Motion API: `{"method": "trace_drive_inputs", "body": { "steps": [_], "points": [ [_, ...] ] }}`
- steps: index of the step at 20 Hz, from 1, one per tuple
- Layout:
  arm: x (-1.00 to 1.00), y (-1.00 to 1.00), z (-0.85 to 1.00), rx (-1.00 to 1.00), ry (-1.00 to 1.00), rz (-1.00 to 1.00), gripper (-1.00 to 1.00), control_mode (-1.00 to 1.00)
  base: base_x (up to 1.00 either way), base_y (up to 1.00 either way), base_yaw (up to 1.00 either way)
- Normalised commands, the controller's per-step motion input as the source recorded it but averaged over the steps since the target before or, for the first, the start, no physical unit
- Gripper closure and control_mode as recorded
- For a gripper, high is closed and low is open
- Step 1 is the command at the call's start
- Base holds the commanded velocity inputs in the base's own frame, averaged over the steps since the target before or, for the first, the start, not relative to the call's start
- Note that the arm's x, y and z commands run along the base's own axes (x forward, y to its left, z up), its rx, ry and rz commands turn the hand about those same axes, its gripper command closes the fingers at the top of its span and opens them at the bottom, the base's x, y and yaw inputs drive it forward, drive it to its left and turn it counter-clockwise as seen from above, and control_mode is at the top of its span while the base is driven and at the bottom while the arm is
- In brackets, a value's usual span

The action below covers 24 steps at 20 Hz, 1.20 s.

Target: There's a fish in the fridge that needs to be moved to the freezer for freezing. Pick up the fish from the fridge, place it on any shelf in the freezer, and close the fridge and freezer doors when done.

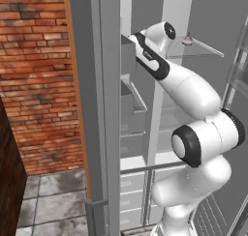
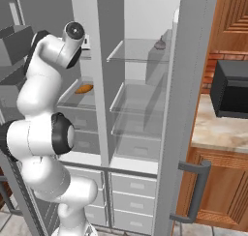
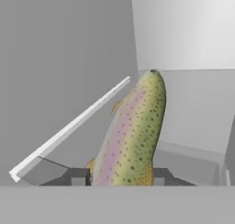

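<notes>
Hand view first: I see the fish (image 3: 133, 136), speckled green with a pink stripe, standing up between the two dark fingertips (image 3: 78, 177), so the gripper (image 3: 118, 178) is pinched on its tail end. Its head points toward a white wall, and a white shelf edge (image 3: 69, 129) slants past just to its left, close but apart.

In the left base view the arm (image 1: 189, 92) reaches up into the freezer (image 1: 133, 99), with the hand near the grey bins; the door edge (image 1: 101, 109) stands close on its left, leaving a tight gap. In the right base view the fridge (image 2: 140, 90) is open, its glass shelves bare apart from a small bulb (image 2: 160, 44), possibly garlic or onion, and an orange item like a sweet potato. I can read no writing anywhere.
</notes>
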Motion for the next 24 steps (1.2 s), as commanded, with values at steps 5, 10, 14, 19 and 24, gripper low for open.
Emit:
{"method": "trace_drive_inputs", "body": {
  "steps": [5, 10, 14, 19, 24],
  "points": [
    [0.45, 0.06, -0.32, -0.06, 0.01, -0.01, 1.00, -1.00, 0.00, 0.00, 0.00],
    [0.59, 0.00, -0.06, -0.01, 0.07, 0.00, 1.00, -1.00, 0.00, 0.00, 0.00],
    [0.69, 0.08, -0.03, -0.04, 0.08, -0.02, 1.00, -1.00, 0.00, 0.00, 0.00],
    [0.63, 0.07, -0.08, -0.06, 0.02, -0.02, 1.00, -1.00, 0.00, 0.00, 0.00],
    [0.37, 0.10, -0.09, -0.03, 0.00, -0.01, -1.00, -1.00, 0.00, 0.00, 0.00]
  ]
}}
